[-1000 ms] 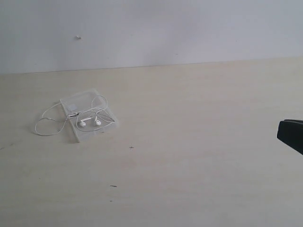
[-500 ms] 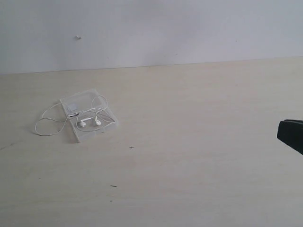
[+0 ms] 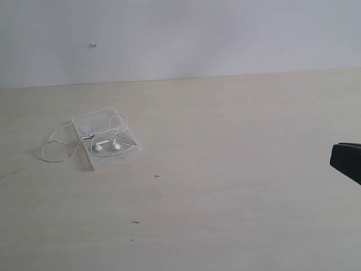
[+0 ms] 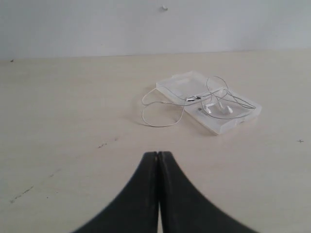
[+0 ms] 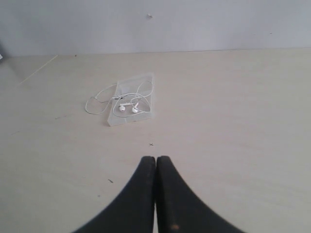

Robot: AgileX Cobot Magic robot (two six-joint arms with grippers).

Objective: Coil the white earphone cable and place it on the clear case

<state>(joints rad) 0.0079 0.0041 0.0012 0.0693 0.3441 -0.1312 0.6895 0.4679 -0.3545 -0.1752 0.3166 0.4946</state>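
The clear case [image 3: 105, 121] [image 4: 177, 83] [image 5: 146, 114] lies flat on the pale table, left of the middle in the exterior view. The white earphone cable [image 3: 59, 148] [image 4: 163, 114] [image 5: 97, 102] is draped over it in loose loops, both earbuds [image 3: 107, 146] resting on the case and one loop spilling onto the table at the case's left. My left gripper [image 4: 158, 154] is shut and empty, well short of the case. My right gripper [image 5: 156, 158] is shut and empty too, far from the case; only a black part of it [image 3: 347, 161] shows at the exterior view's right edge.
The table [image 3: 237, 169] meets a plain white wall [image 3: 225, 34] at the back. A small dark cross mark [image 3: 157, 176] and a short dark speck [image 3: 135, 222] lie on the tabletop in front of the case.
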